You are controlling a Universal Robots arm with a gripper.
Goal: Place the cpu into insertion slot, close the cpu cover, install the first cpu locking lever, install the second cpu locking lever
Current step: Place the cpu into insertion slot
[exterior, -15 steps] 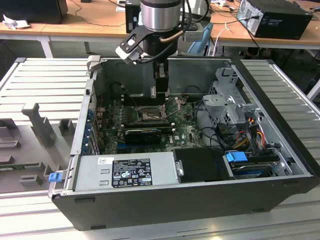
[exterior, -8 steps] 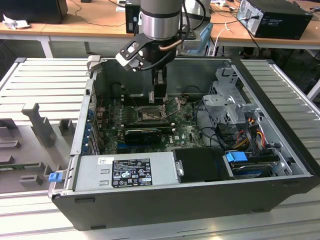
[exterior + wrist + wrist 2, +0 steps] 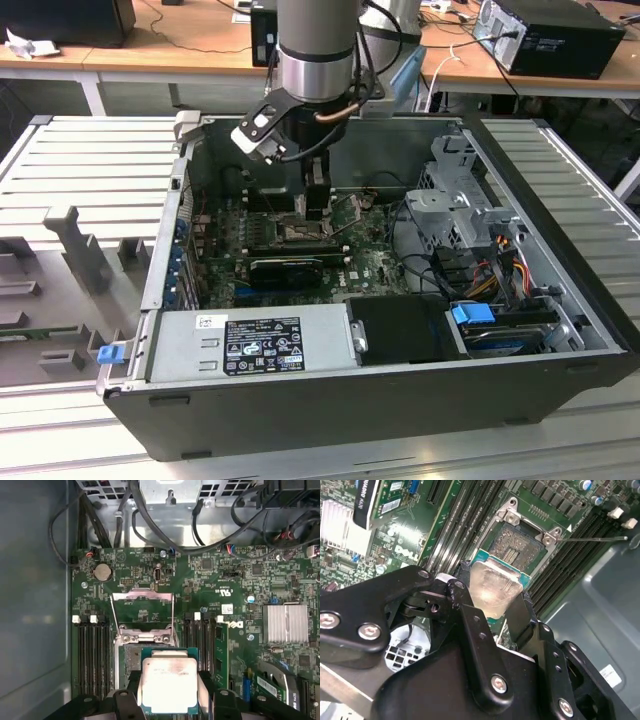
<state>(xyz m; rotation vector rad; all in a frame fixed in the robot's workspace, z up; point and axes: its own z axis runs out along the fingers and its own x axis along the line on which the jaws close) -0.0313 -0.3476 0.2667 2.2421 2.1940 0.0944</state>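
Observation:
My gripper (image 3: 168,692) is shut on the cpu (image 3: 167,682), a pale square chip with a green rim. Black fingers (image 3: 467,615) clamp two opposite sides of the chip. It hangs just above the green motherboard, partly over the insertion slot (image 3: 130,665) and shifted toward one side of it. In the second wrist view the cpu (image 3: 492,587) sits close to the slot's dark centre (image 3: 517,542). The cpu cover (image 3: 142,596) stands raised open beyond the slot, with a thin wire lever (image 3: 111,617) lifted beside it. In the exterior view the gripper (image 3: 312,205) reaches down into the computer case.
Memory slots (image 3: 92,650) flank the socket. A black graphics card (image 3: 285,268) lies just in front of it. The power supply (image 3: 250,345) fills the case front, with the drive cage (image 3: 455,205) and cables on the exterior view's right. A silver heatsink (image 3: 285,622) sits nearby.

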